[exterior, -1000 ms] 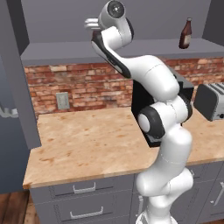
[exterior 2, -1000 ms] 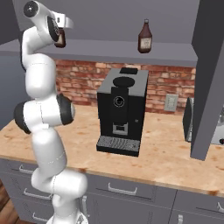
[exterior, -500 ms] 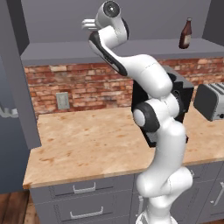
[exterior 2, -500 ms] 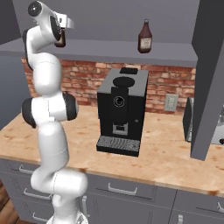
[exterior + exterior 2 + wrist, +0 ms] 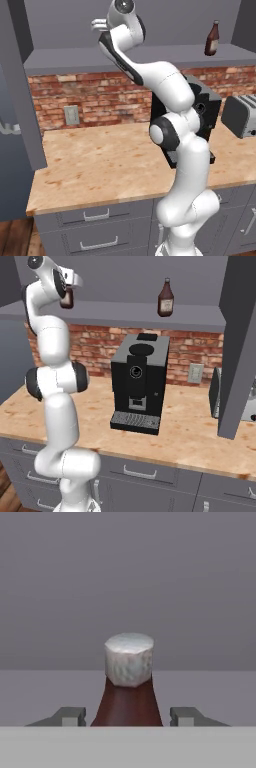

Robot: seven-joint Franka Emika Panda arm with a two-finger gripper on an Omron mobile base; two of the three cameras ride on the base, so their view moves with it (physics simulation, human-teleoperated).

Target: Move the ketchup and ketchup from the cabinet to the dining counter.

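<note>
Around the ketchup (image 5: 128, 704), narrower hand (image 5: 128, 716).

Light is even and soft in all three views, moderately bright, with no strong single source evident. The tabletop (image 5: 110, 165) reads warm and clearly lit, while the shelf recess above it is a flatter, dimmer grey. A faint shadow lies beneath the coffee machine (image 5: 139, 387) and along the brick wall (image 5: 95, 95) under the shelf edge. The white arm (image 5: 175, 125) shows smooth shading and small highlights, no harsh glare. Rendering is slightly soft and coarse, with blocky edges. In the hand view the bottle (image 5: 128, 704) is close and blurred, its cap mottled, against plain grey.
</note>
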